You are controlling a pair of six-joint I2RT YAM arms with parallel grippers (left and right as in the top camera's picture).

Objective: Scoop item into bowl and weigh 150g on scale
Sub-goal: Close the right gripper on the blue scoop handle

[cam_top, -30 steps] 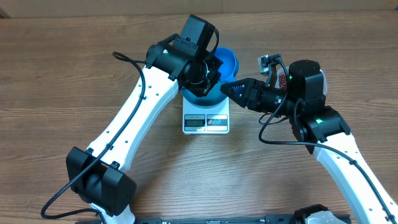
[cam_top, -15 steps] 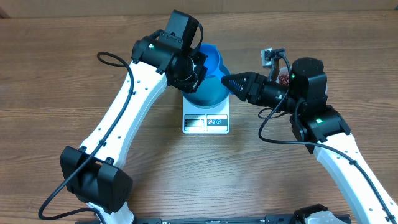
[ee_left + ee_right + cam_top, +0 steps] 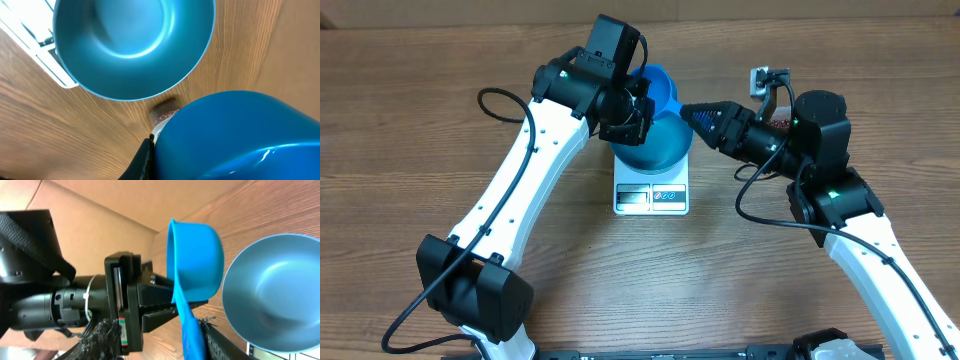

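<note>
The blue bowl (image 3: pixel 658 150) (image 3: pixel 130 45) (image 3: pixel 275 295) stands on the white scale (image 3: pixel 652 196) (image 3: pixel 30 30), and its inside shows bare blue. A small blue scoop (image 3: pixel 661 88) (image 3: pixel 195 260) (image 3: pixel 240 140) hangs tipped on its side over the bowl's far rim. My left gripper (image 3: pixel 636 110) is shut on the rim of the scoop's cup; one finger (image 3: pixel 143 162) lies against it. My right gripper (image 3: pixel 692 112) (image 3: pixel 157 325) is open around the lower handle, which rests against one pad (image 3: pixel 217 340). The beans (image 3: pixel 777 124) show only as a red-brown patch behind my right arm.
My left arm (image 3: pixel 520 190) crosses the table's left half and my right arm (image 3: pixel 840 210) the right half, both meeting over the scale. Bare wood lies in front of the scale. A brown wall runs along the far edge.
My left gripper moved the scoop only a little left and back. My right gripper swung toward the far edge until its fingers straddle the scoop's handle.
</note>
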